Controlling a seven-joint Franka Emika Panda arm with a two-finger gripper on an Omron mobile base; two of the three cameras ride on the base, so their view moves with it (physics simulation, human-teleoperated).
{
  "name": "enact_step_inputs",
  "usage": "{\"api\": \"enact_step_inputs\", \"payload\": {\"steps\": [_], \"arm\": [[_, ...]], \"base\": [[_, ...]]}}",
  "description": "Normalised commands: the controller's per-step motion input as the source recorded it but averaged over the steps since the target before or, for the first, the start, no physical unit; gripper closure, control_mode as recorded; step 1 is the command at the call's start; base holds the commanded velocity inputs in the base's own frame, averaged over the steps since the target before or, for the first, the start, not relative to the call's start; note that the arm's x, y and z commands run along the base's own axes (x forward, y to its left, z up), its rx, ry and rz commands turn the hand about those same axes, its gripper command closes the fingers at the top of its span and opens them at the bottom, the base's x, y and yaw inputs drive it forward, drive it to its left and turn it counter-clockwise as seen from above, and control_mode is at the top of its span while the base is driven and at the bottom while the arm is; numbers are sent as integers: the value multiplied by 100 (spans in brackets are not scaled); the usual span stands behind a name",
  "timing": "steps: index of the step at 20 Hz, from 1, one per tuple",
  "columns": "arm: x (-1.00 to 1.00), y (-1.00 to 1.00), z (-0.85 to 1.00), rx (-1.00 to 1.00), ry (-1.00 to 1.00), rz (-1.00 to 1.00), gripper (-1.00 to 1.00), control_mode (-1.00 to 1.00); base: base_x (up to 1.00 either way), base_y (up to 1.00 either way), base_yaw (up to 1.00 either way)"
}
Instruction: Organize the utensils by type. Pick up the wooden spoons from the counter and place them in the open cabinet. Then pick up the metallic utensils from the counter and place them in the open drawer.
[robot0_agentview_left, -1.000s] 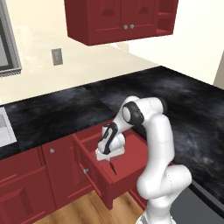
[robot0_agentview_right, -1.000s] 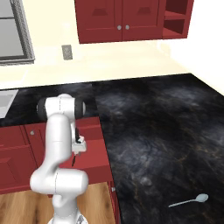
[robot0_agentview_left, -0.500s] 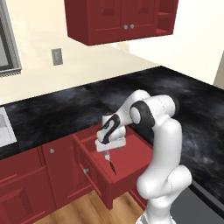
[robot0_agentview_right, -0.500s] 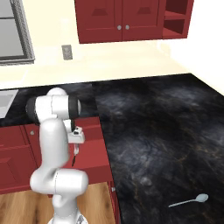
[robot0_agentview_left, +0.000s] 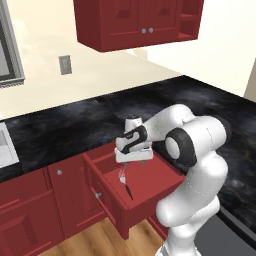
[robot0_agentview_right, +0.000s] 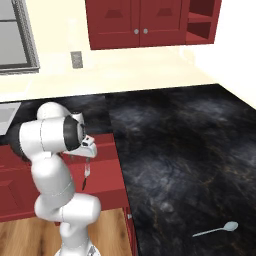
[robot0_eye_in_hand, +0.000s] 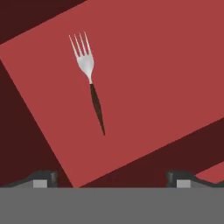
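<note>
Fork (robot0_eye_in_hand: 90, 83) lies in drawer (robot0_agentview_left: 155, 175) (seemingly untouched) below wide-open gripper (robot0_eye_in_hand: 111, 177).

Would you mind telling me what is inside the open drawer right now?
The fork lies on the red floor of the open drawer. The arm covers the drawer's back part in the base views.

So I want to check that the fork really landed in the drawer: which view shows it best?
The hand view: the fork lies whole against the open drawer's red floor, tines and dark handle clear. The left base view shows it small below the open gripper; the right base view shows a thin sliver beside the arm.
</note>
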Motion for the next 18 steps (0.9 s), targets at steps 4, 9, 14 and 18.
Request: {"api": "enact_step_inputs", "payload": {"steps": [4,9,14,18], "arm": [[-27,-26,85,0,-17,-15,-100,-100],[-28,-33,76,-1,-18,-18,-100,-100],[-35,-51,38,-5,-4,-27,-100,-100],[-30,-70,31,0,0,-27,-100,-100]], "base": [[0,0,0],[0,0,0],[0,0,0],[0,0,0]]}}
